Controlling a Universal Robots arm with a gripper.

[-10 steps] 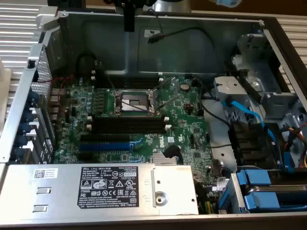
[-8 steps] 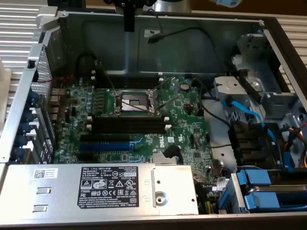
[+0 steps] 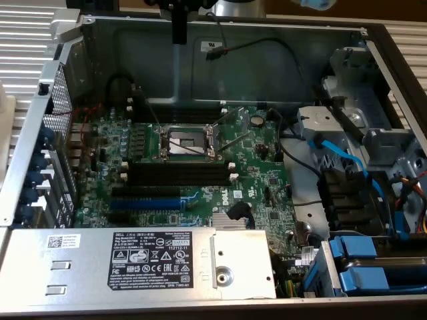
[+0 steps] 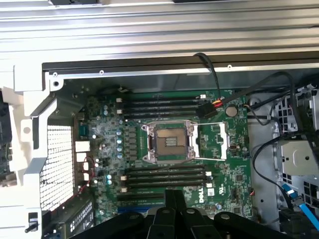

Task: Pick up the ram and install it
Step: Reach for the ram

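Exterior view: The tool hangs high over the far wall of an open computer case, well apart from the motherboard lying flat inside. A processor socket sits mid-board. Just beside it, on the near side, lie the long black slots, with a blue slot nearer again. Where the ram is cannot be told from here, but the long black slots look empty.

Wrist view: The tool looks down on the board with its dark fingers pressed together and nothing made out between them. One bank of black slots lies just beyond the fingertips, with the socket and a second bank farther on.

With the tool closed, apparently empty and clear of the board, the work appears to stand at the outset, the pick-up not yet made. A pick-up would call for the fingers to part and take the thin stick squarely by its long edges. Seating it would call for exact lengthwise alignment with a slot and a straight, even press.
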